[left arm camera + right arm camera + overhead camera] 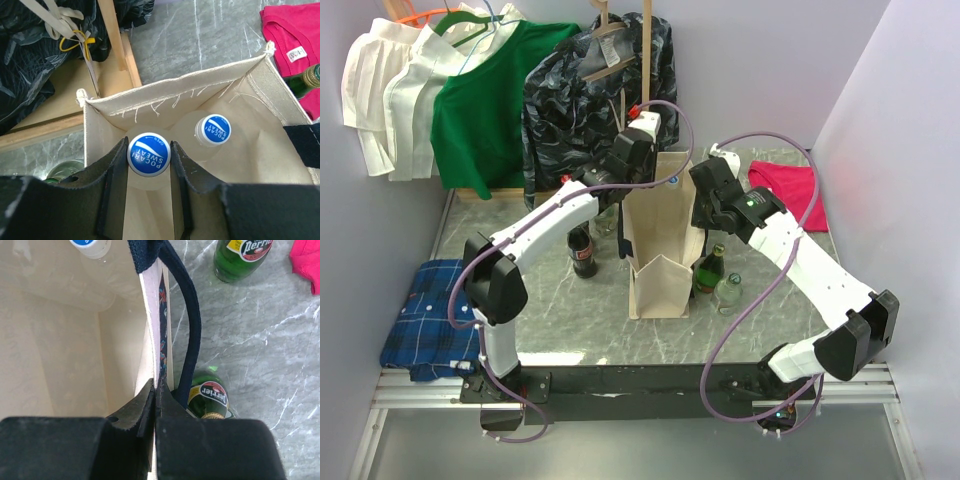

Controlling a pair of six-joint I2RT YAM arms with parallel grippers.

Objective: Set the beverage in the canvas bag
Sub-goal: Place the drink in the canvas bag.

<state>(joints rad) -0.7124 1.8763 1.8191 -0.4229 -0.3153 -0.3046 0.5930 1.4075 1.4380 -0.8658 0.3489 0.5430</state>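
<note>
The canvas bag [660, 245] stands upright mid-table, cream with a navy handle [192, 325]. My left gripper [635, 150] hangs over its open mouth, shut on the blue cap of a clear Pocari Sweat beverage bottle [149, 154], whose body is down inside the bag. A second bottle of the same kind [215, 130] stands deeper in the bag beside it. The left gripper [148, 150] has a finger pressing each side of the cap. My right gripper [705, 205] [156, 390] is shut on the bag's right wall [155, 315] at the rim.
A cola bottle [584, 252] stands left of the bag. A green Perrier bottle [709, 270] and a clear bottle [728, 293] stand to its right. A pink cloth [788, 188] lies back right, a blue plaid cloth [430, 318] front left. Shirts and a dark garment [595, 90] hang behind.
</note>
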